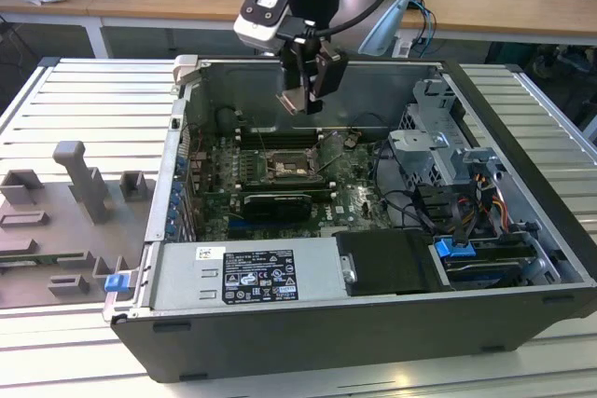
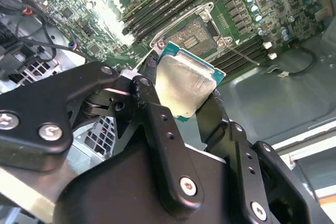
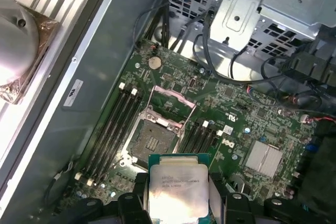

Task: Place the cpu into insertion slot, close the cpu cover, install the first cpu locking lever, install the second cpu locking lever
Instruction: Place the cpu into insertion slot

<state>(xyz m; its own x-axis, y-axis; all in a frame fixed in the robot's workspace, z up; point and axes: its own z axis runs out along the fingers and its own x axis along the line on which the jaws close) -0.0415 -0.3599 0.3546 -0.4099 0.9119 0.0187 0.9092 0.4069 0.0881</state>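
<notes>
My gripper (image 1: 303, 92) hangs above the open computer case, shut on the cpu (image 1: 292, 100), a flat square chip with a silvery face and green edge. In both wrist views the black fingers (image 2: 152, 85) clamp the cpu (image 2: 185, 83) (image 3: 176, 188) by two opposite edges. Below it on the green board lies the insertion slot (image 1: 283, 167) (image 2: 195, 32) (image 3: 152, 141), its dark centre bare. The cpu cover (image 3: 171, 103), a thin metal frame, stands swung up at the slot's edge towards the drive cage. The chip is held well above the slot, apart from it.
Long black memory slots (image 3: 113, 124) flank the socket on both sides. A metal drive cage (image 1: 438, 142) with cables (image 1: 410, 207) fills the exterior view's right side of the case. The power supply (image 1: 247, 272) lies at the front. A grey fixture tray (image 1: 65, 221) sits outside the case.
</notes>
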